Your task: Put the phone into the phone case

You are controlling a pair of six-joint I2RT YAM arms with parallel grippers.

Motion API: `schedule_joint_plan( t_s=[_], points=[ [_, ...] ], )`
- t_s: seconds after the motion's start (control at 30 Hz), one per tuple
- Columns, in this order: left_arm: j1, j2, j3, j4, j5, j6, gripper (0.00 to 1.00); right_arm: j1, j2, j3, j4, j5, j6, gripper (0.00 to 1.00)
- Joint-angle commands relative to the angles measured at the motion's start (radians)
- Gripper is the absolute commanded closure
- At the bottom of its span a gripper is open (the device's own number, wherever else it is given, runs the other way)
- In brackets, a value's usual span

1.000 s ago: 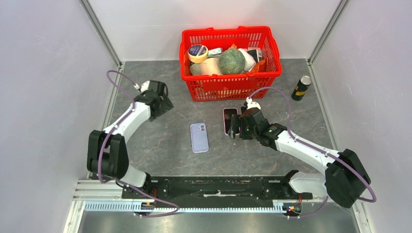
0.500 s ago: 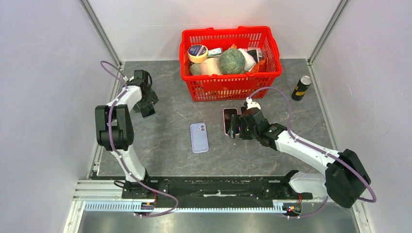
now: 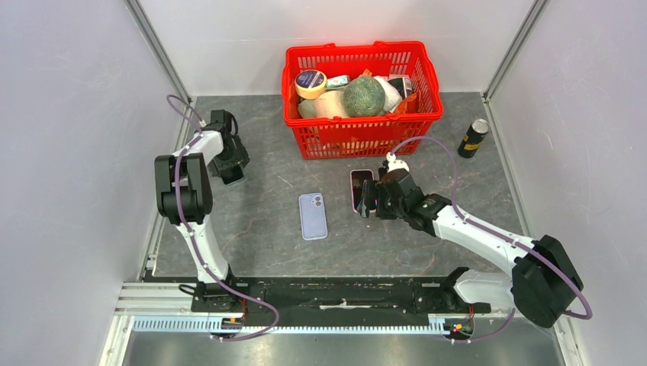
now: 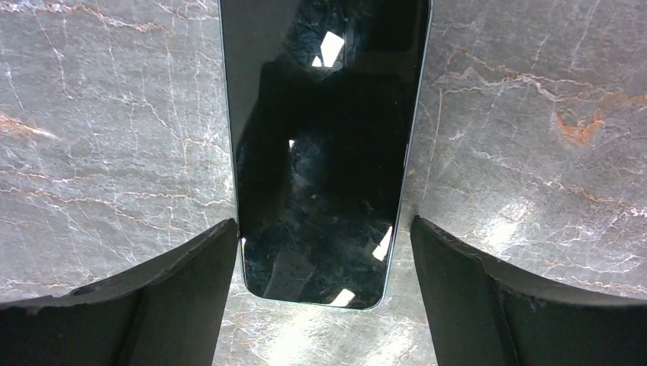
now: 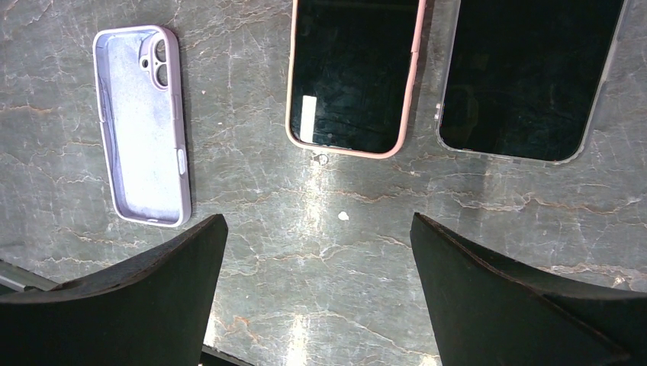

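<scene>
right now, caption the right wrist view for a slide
Open right gripper above an empty lilac case, a pink-edged phone and a clear-edged phone, flat on the table.

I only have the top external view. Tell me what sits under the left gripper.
Observer: A bare black phone lies flat, screen up, between the open fingers of the left gripper.
Operator: Check which way up the lilac case lies.
Observer: Open side up and empty, so its inner lining and camera cutout face the ceiling.
Operator: Report what the right gripper hides from me.
Observer: A phone in a clear case, screen up, lying right beside the pink-cased phone.
</scene>
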Motion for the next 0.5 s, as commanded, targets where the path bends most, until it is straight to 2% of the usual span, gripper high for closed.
schedule_joint_plan(
  t_s=[0.0, 0.37, 0.47],
  points=[
    [0.019, 0.029, 0.027, -0.016, 0.043, 0.043, 0.1, -0.002, -0.021, -0.002, 0.034, -0.005, -0.011, 0.03],
    [0.024, 0.061, 0.018, -0.027, 0.064, 0.023, 0.11, -0.002, -0.009, 0.0, 0.038, -0.015, -0.013, 0.03],
    [0.03, 0.072, 0.007, -0.026, 0.079, 0.006, 0.15, -0.002, -0.008, 0.001, 0.038, -0.016, -0.012, 0.03]
  ],
)
